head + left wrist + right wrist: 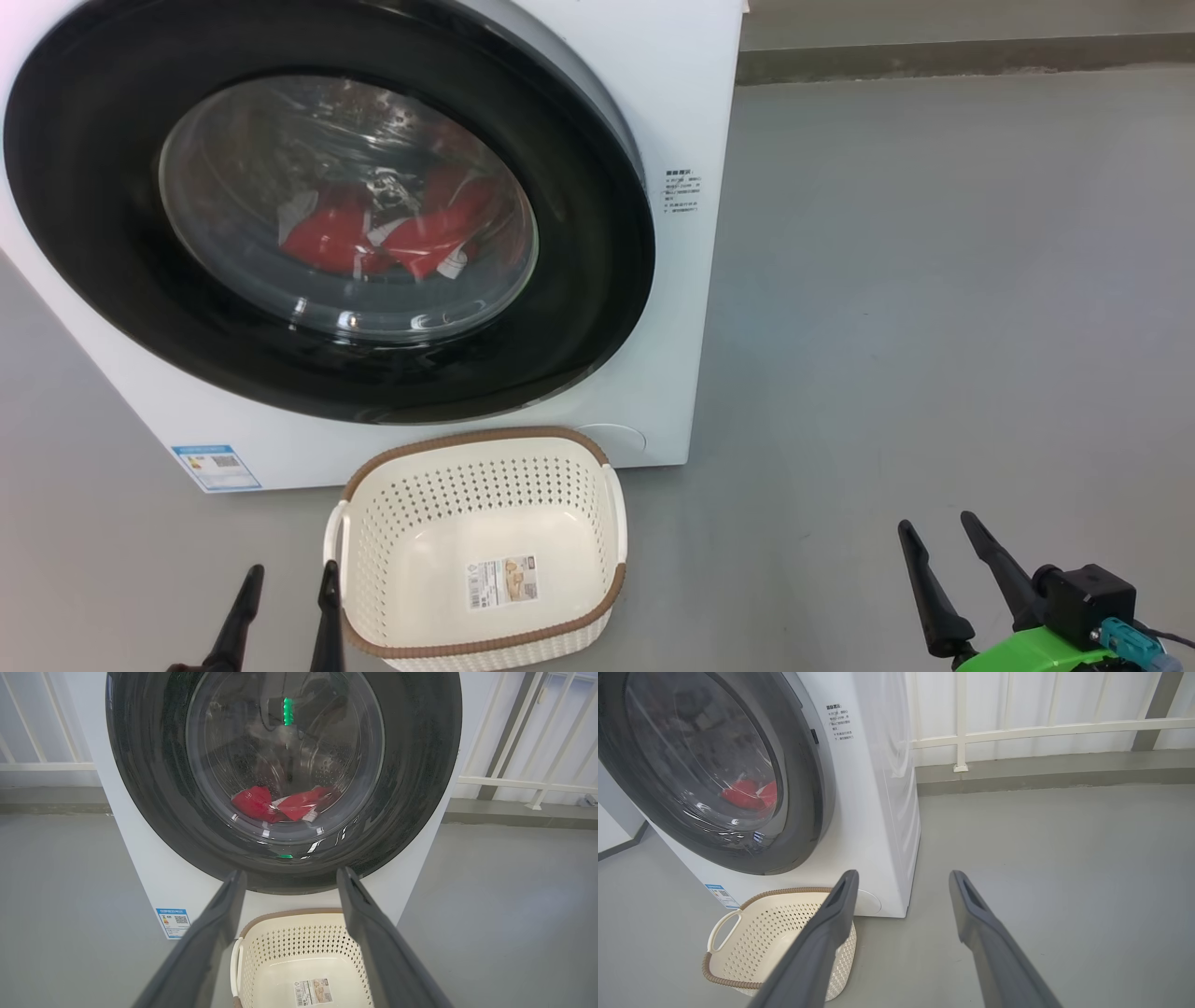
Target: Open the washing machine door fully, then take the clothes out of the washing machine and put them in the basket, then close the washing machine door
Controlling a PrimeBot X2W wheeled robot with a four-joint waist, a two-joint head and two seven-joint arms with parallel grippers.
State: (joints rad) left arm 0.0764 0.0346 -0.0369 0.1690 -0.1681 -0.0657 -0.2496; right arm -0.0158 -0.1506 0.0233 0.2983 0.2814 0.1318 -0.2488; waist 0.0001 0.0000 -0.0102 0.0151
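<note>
Floor: smooth grey floor (934, 280) spreads in front of and to the right of the machine (681, 327); a darker kerb and a white railing (1017, 730) stand behind the machine.
Machine: big white front-loader, with small printed text (681, 191) on its front right and a blue sticker (217, 467) at its lower left.
Door (93, 233): wide glossy black ring around bulging clear glass, shut against the machine's front.
Clothes (336, 238): bright red with white trim, heaped low inside the machine, seen through the glass.
Basket (485, 437): cream, perforated, with a brown woven-look rim and side handles; it sits on the floor just in front of the machine, with a paper label (502, 581) on its bottom.
Left gripper (290, 571): in front of the machine, towards its left, jaws wide, holding nothing.
Right gripper (935, 523): over bare floor, well off the machine's right front corner, jaws wide, holding nothing.
</note>
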